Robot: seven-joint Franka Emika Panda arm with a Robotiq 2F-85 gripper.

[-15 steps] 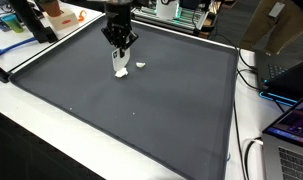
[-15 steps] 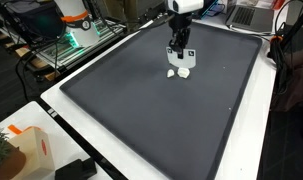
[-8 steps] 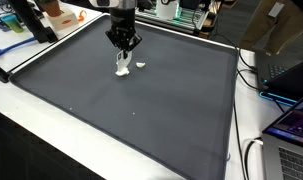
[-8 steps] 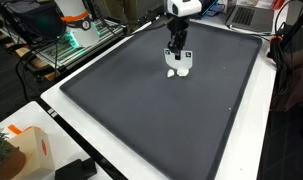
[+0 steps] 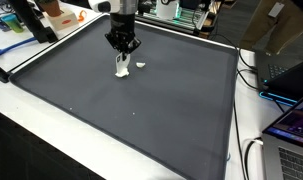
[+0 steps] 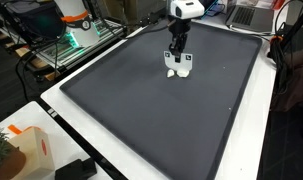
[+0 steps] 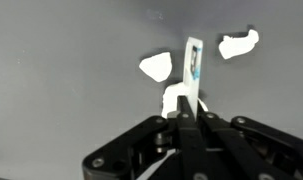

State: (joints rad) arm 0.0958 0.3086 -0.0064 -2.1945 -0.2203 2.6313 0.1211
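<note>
My gripper (image 7: 188, 112) is shut on a broad, flat white piece (image 7: 194, 65) with a small blue mark, which sticks out past the fingertips edge-on. In both exterior views the gripper (image 5: 122, 50) (image 6: 177, 50) hangs over the far part of the dark grey mat (image 5: 141, 100), and the piece (image 5: 121, 68) reaches down close to the mat. Small white scraps lie on the mat around it: one left of the piece (image 7: 156, 67), one to the right (image 7: 238, 44), one under the jaws (image 7: 174, 98). A white scrap (image 5: 140, 66) also shows beside the piece.
The mat has a raised black rim (image 5: 234, 90) on a white table. A laptop (image 5: 291, 130) and cables (image 5: 253, 150) sit past one side. Orange items (image 5: 61, 15) and a green-lit device (image 6: 71, 40) stand behind the far edge; an orange-marked box (image 6: 26, 150) is near the front corner.
The gripper has lowered a little and shifted slightly toward the back of the mat, still shut on the white piece. The scraps have not moved.
</note>
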